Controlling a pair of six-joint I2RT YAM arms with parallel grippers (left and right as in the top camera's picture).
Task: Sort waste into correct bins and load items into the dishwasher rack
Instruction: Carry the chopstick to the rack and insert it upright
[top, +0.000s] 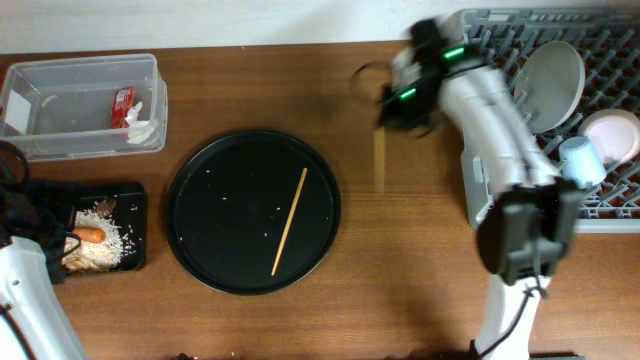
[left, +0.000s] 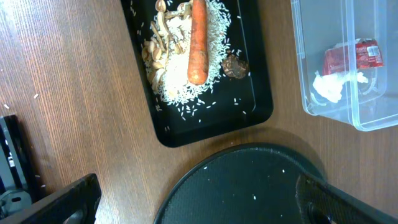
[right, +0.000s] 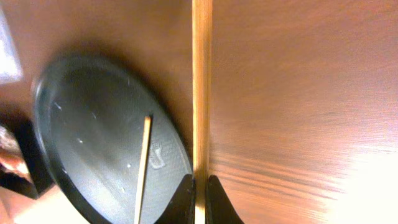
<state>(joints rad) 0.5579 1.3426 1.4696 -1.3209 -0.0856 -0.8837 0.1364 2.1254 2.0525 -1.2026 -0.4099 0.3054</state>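
Gripping chopstick (right: 201, 93) near its middle with right tool (right: 200, 202), clamping both pads tight onto the wood. Holding it out over bare worktop (right: 298, 93), just beside the rim of round black tray (top: 215, 200) and apart from second chopstick (top: 290, 221) lying across that tray. Smearing in the overhead view, so probably moving. Judging the step in hand as carrying this stick across to dishwasher rack (top: 495, 22) at the far right. Gripping near the middle leaves both ends jutting out, so recommending a firm squeeze and a slow swing to stop the stick pivoting in the pads. Suggesting aiming one tip down between pegs in an open cell, clear of plate (top: 556, 82) leaning upright, dish (top: 612, 135) and cup (top: 582, 160), all sitting in the rack. Advising lowering until the tip is bearing on the grid before letting go, not dropping from height. Showing left tool (left: 199, 202) spread wide and gripping nothing, hovering near shallow black tray (left: 205, 127), which is carrying rice (left: 177, 81), carrot (left: 198, 43) and brown lump (left: 235, 66). Seeing red sachet (left: 351, 57) and tissue (left: 329, 86) sitting inside clear tub (top: 60, 75). Judging the waste sorted, leaving only the two sticks to load.
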